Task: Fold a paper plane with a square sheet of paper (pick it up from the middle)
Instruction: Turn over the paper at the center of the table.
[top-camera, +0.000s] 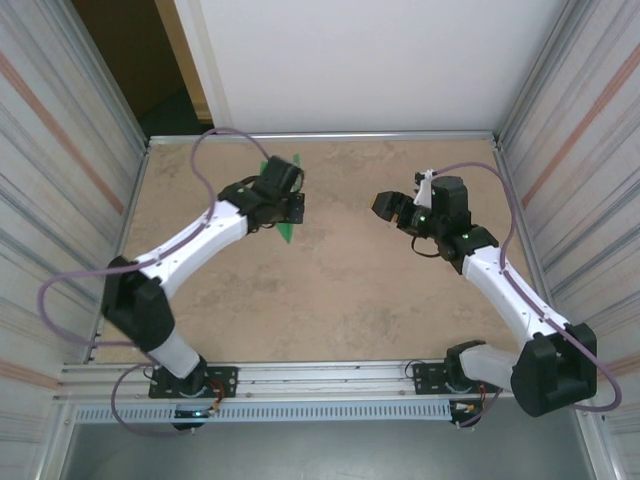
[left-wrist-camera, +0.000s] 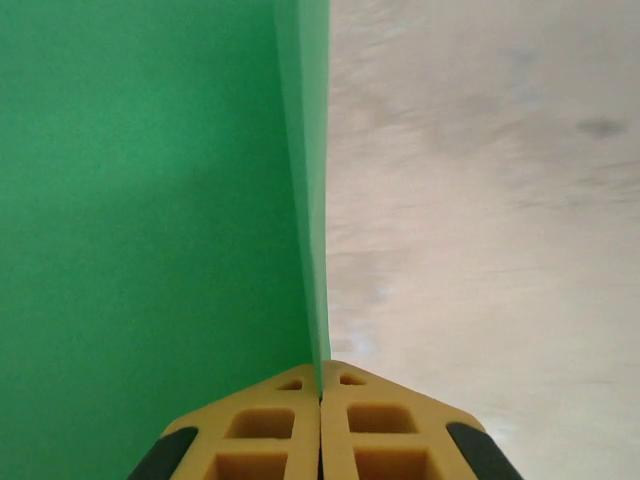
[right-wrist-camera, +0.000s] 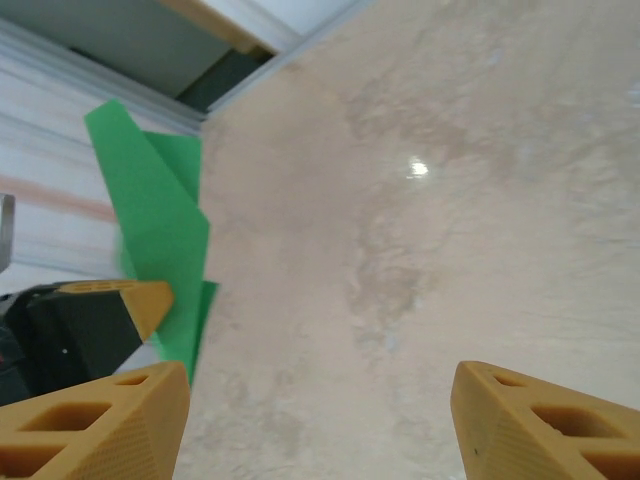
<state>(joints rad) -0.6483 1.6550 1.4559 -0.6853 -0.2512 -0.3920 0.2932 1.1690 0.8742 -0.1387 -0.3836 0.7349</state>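
Over the mottled beige table (top-camera: 330, 300) between ribbed walls (top-camera: 60, 150), left tool (left-wrist-camera: 320, 385) pinches the green paper (left-wrist-camera: 150, 200); right tool (right-wrist-camera: 318, 385) stands wide.

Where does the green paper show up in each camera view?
Top external: green paper upper left of centre, poking out of the left end effector.
Left wrist: fills the left half, pinched at bottom centre.
Right wrist: along the left side.
Shared landmark: the left end effector gripping it.

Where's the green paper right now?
The green paper is pinched in the shut left gripper, just left of the middle of the table in the top view. The open right gripper sits apart from it on the right.
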